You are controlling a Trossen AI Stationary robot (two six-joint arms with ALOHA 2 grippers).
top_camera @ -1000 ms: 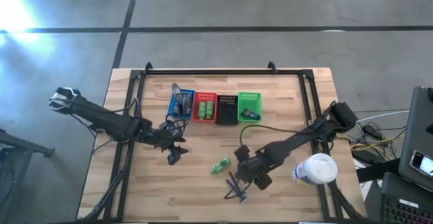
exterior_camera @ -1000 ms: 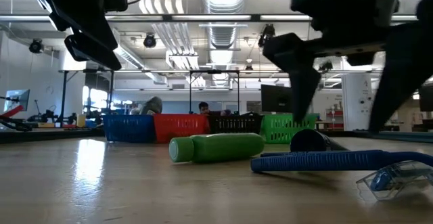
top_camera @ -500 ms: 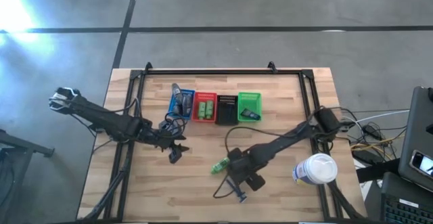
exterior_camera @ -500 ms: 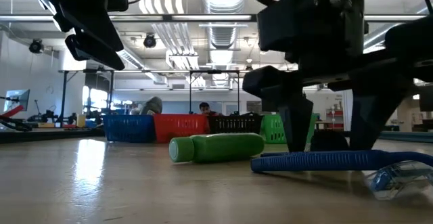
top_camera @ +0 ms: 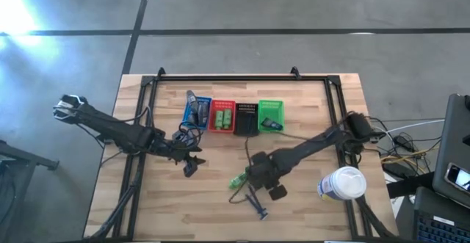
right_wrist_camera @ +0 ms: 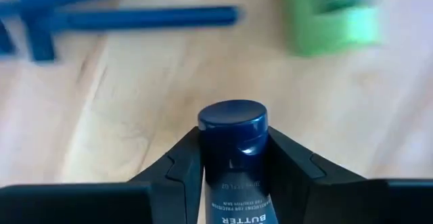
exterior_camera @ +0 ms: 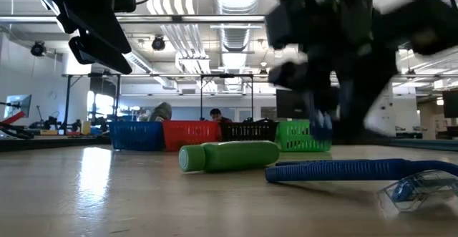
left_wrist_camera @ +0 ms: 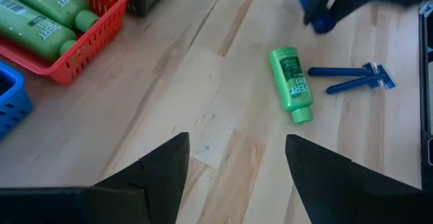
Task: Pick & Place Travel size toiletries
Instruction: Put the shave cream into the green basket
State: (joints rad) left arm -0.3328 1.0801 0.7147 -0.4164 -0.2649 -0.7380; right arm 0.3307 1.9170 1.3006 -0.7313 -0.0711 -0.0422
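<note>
My right gripper (top_camera: 258, 175) is shut on a black tube with a dark-blue cap (right_wrist_camera: 232, 124), above the table's near middle. It also shows in the left wrist view (left_wrist_camera: 323, 21). A green tube (top_camera: 239, 179) lies on its side just left of it. Two dark-blue razors (top_camera: 255, 203) lie flat nearer the table's near edge. My left gripper (left_wrist_camera: 233, 176) is open and empty above the table's left part (top_camera: 189, 168). More green tubes (left_wrist_camera: 47, 22) lie in the red basket (top_camera: 222, 116). My right gripper pinches the black tube between its two fingers, on the two sides of the body just behind the cap (right_wrist_camera: 232, 164). The tube lies along the fingers, its cap sticking out past the fingertips. The fingers slant downward. The tube is lifted clear of the table (exterior_camera: 322, 122).
The blue (top_camera: 196, 111), red, black (top_camera: 246, 118) and green (top_camera: 270, 115) mesh baskets stand in a row at the far middle. A large white tub (top_camera: 342, 184) stands at the near right. Bare wood (top_camera: 169, 206) lies at the near left.
My right gripper has stayed above the table's near middle, its fingers standing on either side of the black tube on the table. It has taken hold of the tube and lifted it clear. The green tube and the razors have stayed put.
</note>
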